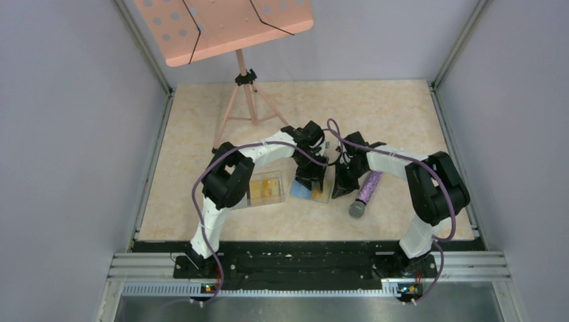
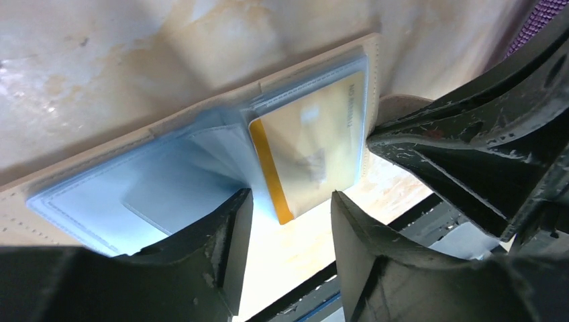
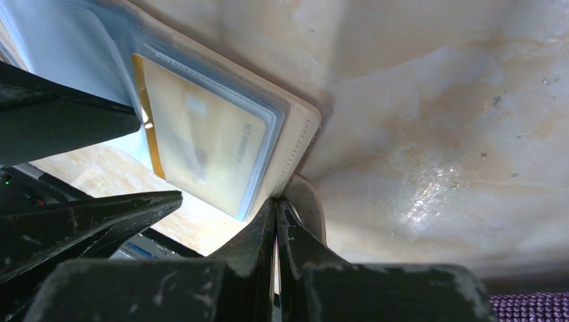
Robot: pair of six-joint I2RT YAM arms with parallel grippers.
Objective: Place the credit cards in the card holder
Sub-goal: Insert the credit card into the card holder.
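Top external view, starting at the left: a clear box [image 1: 258, 194] with yellow cards [image 1: 271, 186] inside lies on the bench [image 1: 402, 114], just beside the open card holder [image 1: 300, 193] in the middle. Seen from the left wrist, the left fingers [image 2: 215, 255] stand apart, released, grasping nothing. Just ahead of them a gold credit card [image 2: 315, 151] with an orange stripe sits in a clear sleeve of the holder. At the holder's right edge the right fingers [image 3: 248, 255] are clenched fully together, their tips touching the tan rim. Further right lies a purple microphone [image 1: 367, 191].
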